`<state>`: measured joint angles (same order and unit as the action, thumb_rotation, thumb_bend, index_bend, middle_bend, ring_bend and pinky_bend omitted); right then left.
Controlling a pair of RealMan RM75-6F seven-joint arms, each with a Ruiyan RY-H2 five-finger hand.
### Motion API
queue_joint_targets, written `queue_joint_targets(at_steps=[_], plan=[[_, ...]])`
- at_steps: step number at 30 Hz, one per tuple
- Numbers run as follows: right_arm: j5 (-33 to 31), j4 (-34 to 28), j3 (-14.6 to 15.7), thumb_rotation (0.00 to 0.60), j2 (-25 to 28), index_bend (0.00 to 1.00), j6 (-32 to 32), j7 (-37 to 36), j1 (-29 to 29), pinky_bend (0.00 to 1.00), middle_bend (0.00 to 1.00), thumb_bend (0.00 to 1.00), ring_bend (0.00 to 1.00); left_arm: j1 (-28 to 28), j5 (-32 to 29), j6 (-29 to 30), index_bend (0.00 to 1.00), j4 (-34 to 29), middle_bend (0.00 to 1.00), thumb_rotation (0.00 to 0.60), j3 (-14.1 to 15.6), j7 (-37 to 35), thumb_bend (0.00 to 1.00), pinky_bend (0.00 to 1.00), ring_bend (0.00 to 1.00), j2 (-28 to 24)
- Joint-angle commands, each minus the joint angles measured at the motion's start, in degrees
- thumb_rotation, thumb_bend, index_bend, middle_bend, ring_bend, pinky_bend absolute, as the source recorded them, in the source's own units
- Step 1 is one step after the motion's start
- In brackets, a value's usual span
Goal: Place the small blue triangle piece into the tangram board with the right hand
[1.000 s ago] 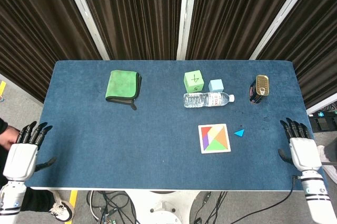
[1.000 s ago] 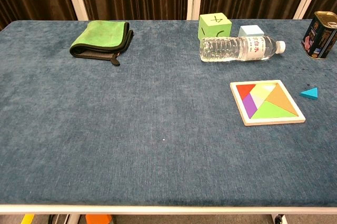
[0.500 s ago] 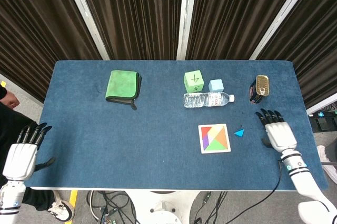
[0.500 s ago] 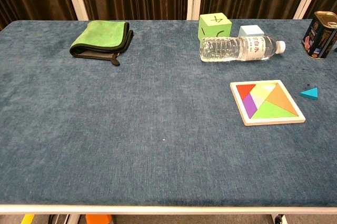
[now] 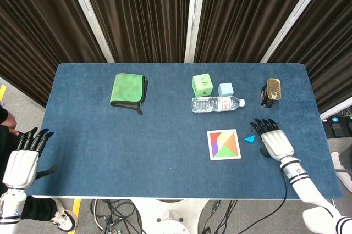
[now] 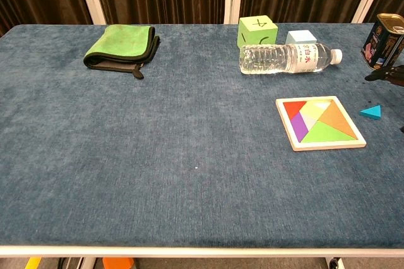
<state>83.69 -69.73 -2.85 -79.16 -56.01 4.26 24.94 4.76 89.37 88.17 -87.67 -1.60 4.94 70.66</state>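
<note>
The small blue triangle piece (image 5: 250, 138) (image 6: 372, 112) lies flat on the blue tabletop just right of the tangram board (image 5: 224, 144) (image 6: 320, 122). The board is a white-framed square filled with coloured pieces. My right hand (image 5: 271, 138) hovers right beside the triangle, fingers spread and pointing away from me, holding nothing; only its dark fingertips (image 6: 386, 74) show at the chest view's right edge. My left hand (image 5: 24, 159) hangs open off the table's near left corner, far from the pieces.
A water bottle (image 5: 218, 104) lies on its side behind the board, with a green cube (image 5: 202, 85) and a pale blue cube (image 5: 225, 89) behind it. A tin can (image 5: 271, 92) stands at the back right. A folded green cloth (image 5: 128, 89) lies at the back left.
My right hand has moved left and forward from the table's right edge to just beside the blue triangle. The left hand has stayed put.
</note>
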Motion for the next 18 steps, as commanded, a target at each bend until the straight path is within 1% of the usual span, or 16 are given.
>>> queue_joint_targets(at_steps=[1, 7, 18], plan=[[1.0, 1.1, 0.2, 0.600, -1.0, 0.13, -0.3, -0.8, 1.0, 0.00, 0.00, 0.22, 0.00, -0.1, -0.2, 0.0, 0.17, 0.1, 0.12, 0.600, 0.0, -0.1, 0.00, 0.11, 0.01, 0.0], [1.2, 2.0, 0.3, 0.600, -1.8, 0.23, 0.2, -0.6, 2.1, 0.00, 0.00, 0.22, 0.00, -0.1, -0.4, -0.3, 0.17, 0.5, 0.12, 0.600, 0.0, -0.6, 0.00, 0.11, 0.01, 0.1], [0.2, 2.1, 0.2, 0.600, -2.2, 0.29, 0.5, 0.3, 3.0, 0.00, 0.00, 0.24, 0.00, -0.1, -0.6, -0.4, 0.17, 1.3, 0.12, 0.600, 0.0, -1.3, 0.00, 0.11, 0.01, 0.4]])
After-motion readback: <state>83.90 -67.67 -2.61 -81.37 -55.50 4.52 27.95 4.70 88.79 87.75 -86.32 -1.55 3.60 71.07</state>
